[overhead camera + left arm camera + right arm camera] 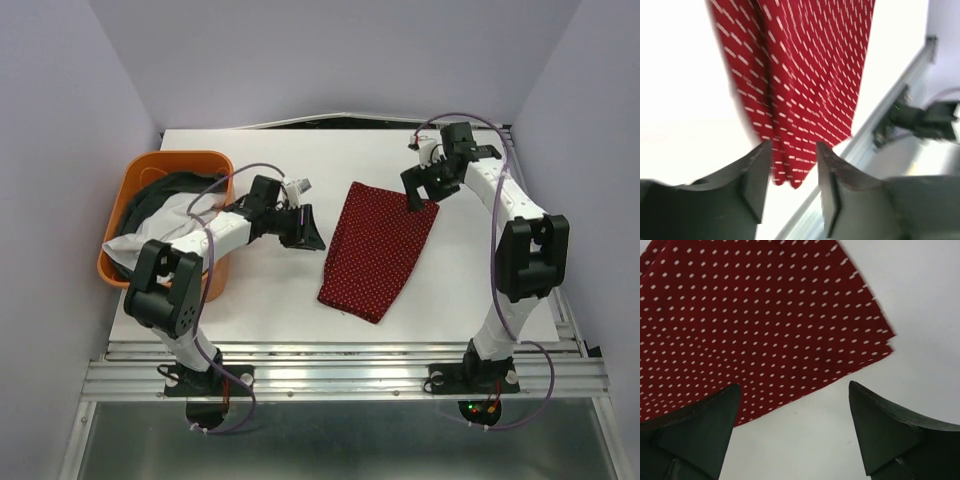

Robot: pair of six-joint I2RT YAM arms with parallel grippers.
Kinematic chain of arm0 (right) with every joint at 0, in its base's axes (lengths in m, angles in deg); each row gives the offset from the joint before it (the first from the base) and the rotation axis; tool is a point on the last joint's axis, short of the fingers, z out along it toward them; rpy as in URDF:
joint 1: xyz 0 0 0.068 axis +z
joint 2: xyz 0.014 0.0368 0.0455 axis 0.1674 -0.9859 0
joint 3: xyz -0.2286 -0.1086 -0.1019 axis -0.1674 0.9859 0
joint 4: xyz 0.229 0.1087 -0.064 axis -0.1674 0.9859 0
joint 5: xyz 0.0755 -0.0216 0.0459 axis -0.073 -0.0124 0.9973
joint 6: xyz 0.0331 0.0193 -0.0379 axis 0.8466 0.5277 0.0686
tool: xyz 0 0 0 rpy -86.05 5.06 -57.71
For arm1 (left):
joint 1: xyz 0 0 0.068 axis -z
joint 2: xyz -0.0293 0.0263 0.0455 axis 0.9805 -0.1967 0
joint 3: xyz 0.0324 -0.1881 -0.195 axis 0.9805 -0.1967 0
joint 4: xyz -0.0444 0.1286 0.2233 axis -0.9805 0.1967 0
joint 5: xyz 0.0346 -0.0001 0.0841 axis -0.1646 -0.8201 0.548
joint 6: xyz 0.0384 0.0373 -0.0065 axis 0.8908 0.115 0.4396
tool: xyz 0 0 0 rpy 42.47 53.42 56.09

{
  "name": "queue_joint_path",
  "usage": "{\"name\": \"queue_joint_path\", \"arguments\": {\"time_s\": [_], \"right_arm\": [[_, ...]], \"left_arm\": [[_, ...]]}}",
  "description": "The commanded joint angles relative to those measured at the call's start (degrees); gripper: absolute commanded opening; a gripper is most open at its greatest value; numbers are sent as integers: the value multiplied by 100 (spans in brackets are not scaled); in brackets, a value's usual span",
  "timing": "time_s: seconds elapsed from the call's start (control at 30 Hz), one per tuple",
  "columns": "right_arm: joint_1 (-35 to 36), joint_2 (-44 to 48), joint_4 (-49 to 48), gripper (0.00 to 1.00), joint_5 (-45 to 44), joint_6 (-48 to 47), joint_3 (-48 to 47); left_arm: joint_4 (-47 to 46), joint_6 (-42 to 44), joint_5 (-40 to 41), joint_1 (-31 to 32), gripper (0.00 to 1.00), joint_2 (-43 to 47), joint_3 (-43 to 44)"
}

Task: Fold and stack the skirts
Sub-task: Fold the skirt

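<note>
The red skirt with tiny white dots point(377, 248) lies folded flat in the middle of the table; it also shows in the left wrist view point(800, 75) and the right wrist view point(750, 320). My left gripper point(305, 230) is open and empty just left of the skirt's left edge. My right gripper point(420, 185) is open and empty, hovering over the skirt's far right corner. The white skirt point(175, 225) and the dark grey skirt point(160, 195) lie bunched in the orange basket point(150, 165).
The orange basket stands at the table's left edge beside my left arm. The metal rail point(340, 360) runs along the table's near edge. Grey walls close in the back and both sides.
</note>
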Motion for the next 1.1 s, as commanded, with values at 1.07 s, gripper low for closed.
{"name": "queue_joint_path", "arguments": {"time_s": [1.07], "right_arm": [[-20, 1105, 199, 86, 1612, 662, 1514]], "left_arm": [[471, 1139, 1009, 981, 33, -603, 522]]}}
